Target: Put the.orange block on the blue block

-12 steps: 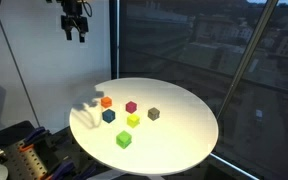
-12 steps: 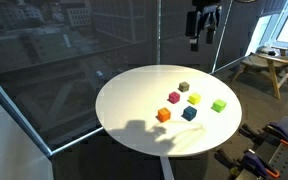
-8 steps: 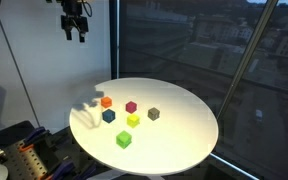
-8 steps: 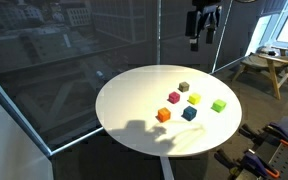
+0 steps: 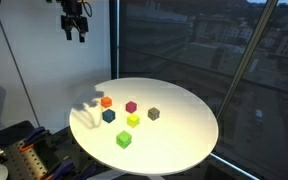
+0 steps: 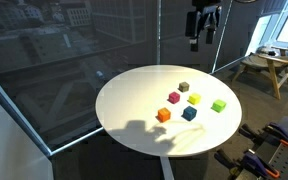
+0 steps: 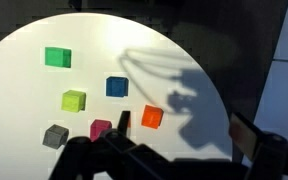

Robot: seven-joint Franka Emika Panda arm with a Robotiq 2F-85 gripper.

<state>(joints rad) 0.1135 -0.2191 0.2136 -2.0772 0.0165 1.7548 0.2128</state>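
The orange block (image 5: 106,101) sits on the round white table (image 5: 179,120), also shown in the exterior view (image 6: 164,115) and in the wrist view (image 7: 152,117). The blue block (image 5: 109,116) lies right beside it, apart from it; it shows in the exterior view (image 6: 189,113) and in the wrist view (image 7: 117,87). My gripper (image 5: 75,32) hangs high above the table, far from the blocks, also in the exterior view (image 6: 201,38). Its fingers (image 7: 179,130) are spread and empty.
A magenta cube (image 5: 131,107), a yellow-green cube (image 5: 133,120), a green cube (image 5: 124,139) and a dark grey-brown cube (image 5: 154,114) also lie on the table. Large windows stand behind it. A wooden armchair (image 6: 269,65) stands off to one side.
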